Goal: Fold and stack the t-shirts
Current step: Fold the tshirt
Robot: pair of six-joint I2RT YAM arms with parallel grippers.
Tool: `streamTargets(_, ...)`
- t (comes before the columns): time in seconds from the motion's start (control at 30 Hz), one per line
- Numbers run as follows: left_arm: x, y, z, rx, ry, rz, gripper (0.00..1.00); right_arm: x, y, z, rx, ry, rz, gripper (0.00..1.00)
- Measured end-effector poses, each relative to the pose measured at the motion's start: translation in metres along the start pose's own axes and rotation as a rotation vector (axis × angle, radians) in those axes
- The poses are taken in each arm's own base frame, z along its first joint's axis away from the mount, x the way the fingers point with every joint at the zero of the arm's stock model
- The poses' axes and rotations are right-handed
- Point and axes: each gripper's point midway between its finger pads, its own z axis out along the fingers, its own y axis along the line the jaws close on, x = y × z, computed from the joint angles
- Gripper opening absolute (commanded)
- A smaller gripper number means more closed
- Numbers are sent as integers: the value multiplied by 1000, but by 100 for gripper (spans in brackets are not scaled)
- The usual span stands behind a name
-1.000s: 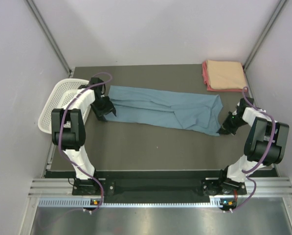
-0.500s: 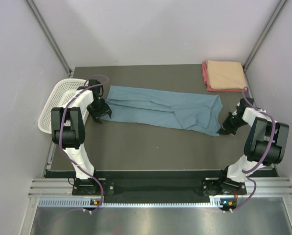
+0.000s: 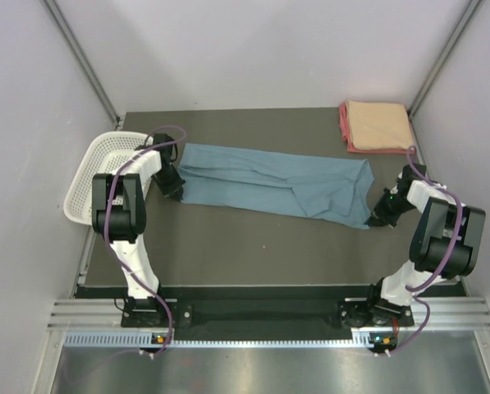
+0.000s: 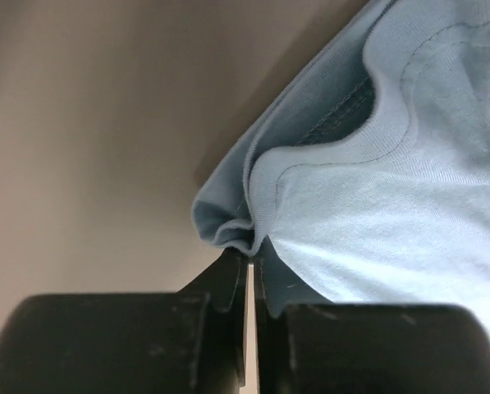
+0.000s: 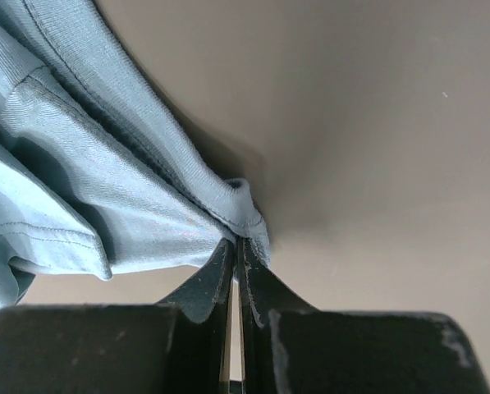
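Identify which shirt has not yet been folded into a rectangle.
The blue-grey shirt, spread long across the middle, its ends pinched by the left claw and right claw. The peach shirt and pink-red shirt lie folded, stacked in the far right corner.

This is a robotics lab test cell, not a lived-in room: a dark counter (image 3: pixel 261 246) is boxed in by plain pale walls (image 3: pixel 269 49), with bare metal struts (image 3: pixel 84 59) running up the far corners. A left arm (image 3: pixel 117 209) and a right arm (image 3: pixel 446 234), trailing purple cables (image 3: pixel 169 127), are bolted to a slotted aluminium rail (image 3: pixel 261 316) along the near edge, with a bare steel sheet (image 3: pixel 261 369) nearer still.
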Motion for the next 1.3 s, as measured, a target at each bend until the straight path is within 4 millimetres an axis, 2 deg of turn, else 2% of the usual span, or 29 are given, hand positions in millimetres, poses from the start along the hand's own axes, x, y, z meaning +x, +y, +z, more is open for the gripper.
streamTargets(0.27, 4, 6, -2, -8, -29, 4, 0, 10, -11, -12, 59, -4, 6, 0)
streamTargets(0.5, 40, 41, -13, -66, -7, 7, 0, 30, -29, -22, 120, 1, 20, 0)
streamTargets(0.53, 46, 46, -15, -72, 0, 8, 20, 33, -32, -24, 128, 4, 24, 5)
streamTargets(0.6, 57, 54, -19, -83, 12, 17, 38, 35, -35, -28, 142, 3, 26, 21)
streamTargets(0.63, 60, 59, -20, -92, 17, 24, 45, 34, -37, -30, 151, 0, 21, 35)
streamTargets(0.7, 65, 66, -22, -112, 24, 33, 49, 32, -42, -36, 183, -7, -2, 51)
streamTargets(0.77, 64, 68, -27, -117, 14, 38, 52, 26, -42, -45, 207, -27, -31, 57)
streamTargets(0.87, 61, 66, -40, -92, -17, 48, 50, 12, -24, -65, 209, -96, -111, 61)
streamTargets(0.93, 57, 62, -53, -65, -50, 57, 49, 6, 5, -76, 151, -147, -192, 61)
streamTargets(1.0, 52, 53, -66, -25, -80, 68, 46, 12, 38, -81, 64, -157, -260, 60)
streamTargets(1.07, 44, 41, -77, 15, -110, 89, 45, 31, 70, -77, -45, -114, -308, 60)
streamTargets(1.13, 36, 27, -86, 45, -137, 113, 44, 53, 89, -67, -123, -56, -328, 60)
streamTargets(1.23, 28, 6, -98, 86, -168, 160, 43, 87, 100, -48, -183, 56, -316, 60)
streamTargets(1.3, 28, -3, -101, 104, -171, 185, 43, 101, 103, -37, -197, 115, -291, 60)
